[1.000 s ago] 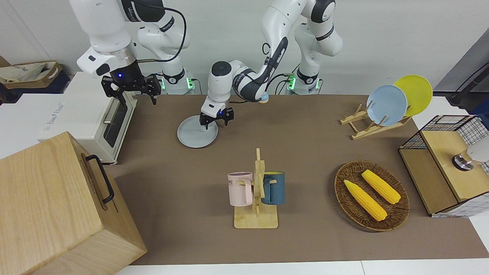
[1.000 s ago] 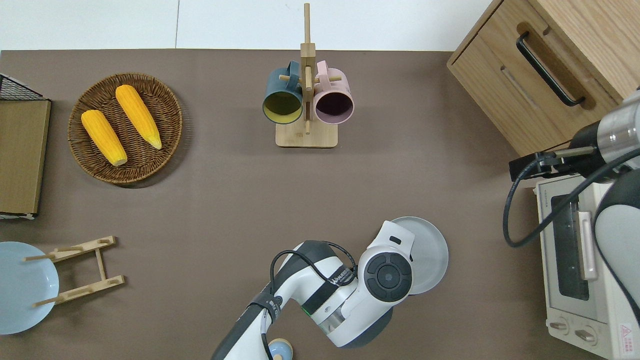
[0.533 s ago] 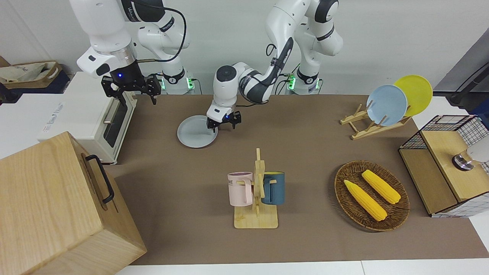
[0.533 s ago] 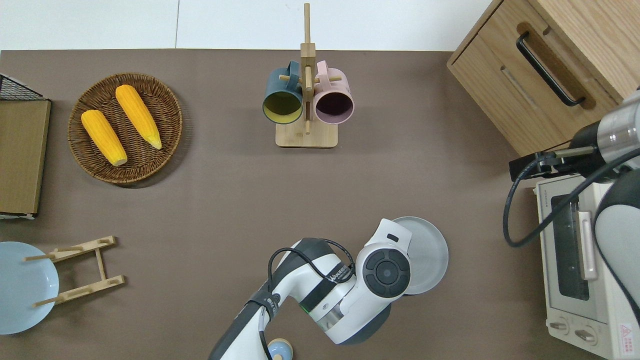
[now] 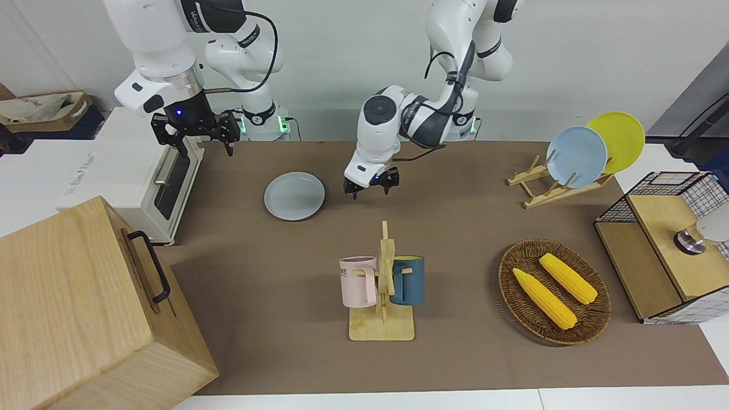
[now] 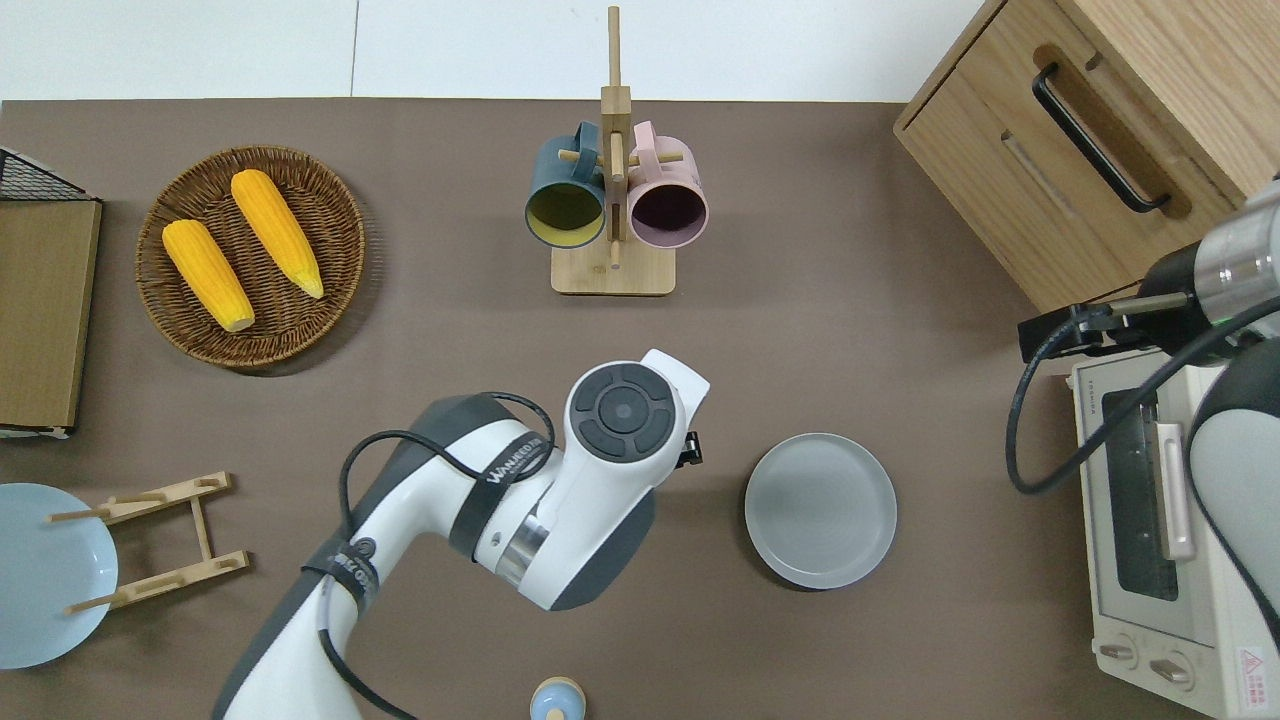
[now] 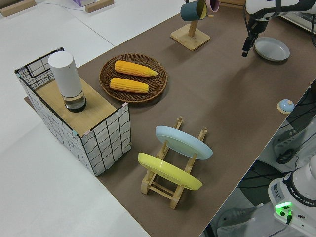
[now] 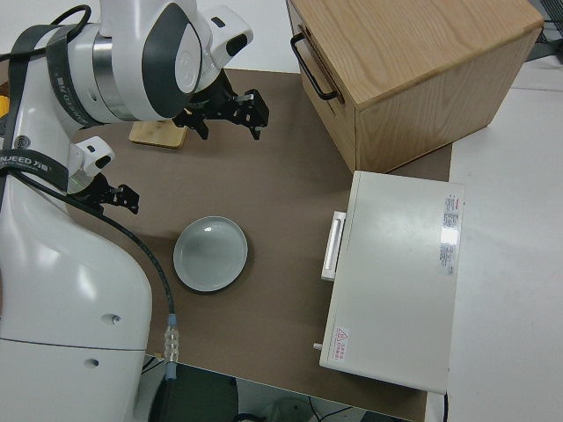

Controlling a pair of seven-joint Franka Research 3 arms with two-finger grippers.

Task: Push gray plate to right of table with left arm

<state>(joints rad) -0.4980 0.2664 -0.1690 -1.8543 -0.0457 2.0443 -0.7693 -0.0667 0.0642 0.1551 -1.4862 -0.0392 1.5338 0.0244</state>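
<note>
You have the gray plate (image 5: 294, 196) lying flat on the brown mat of the desk (image 5: 455, 228), toward the right arm's end, between the white toaster oven (image 5: 136, 176) and the left claw (image 5: 371, 186), with nothing touching it. Your left claw hangs with its fingers spread apart and holding nothing, over bare mat just beside the plate on the side toward the left arm's end, and nearer to the robots than the wooden mug stand (image 5: 383, 296) with its pink and blue mugs. Your right arm is parked, its claw (image 5: 196, 130) spread wide and empty.
</note>
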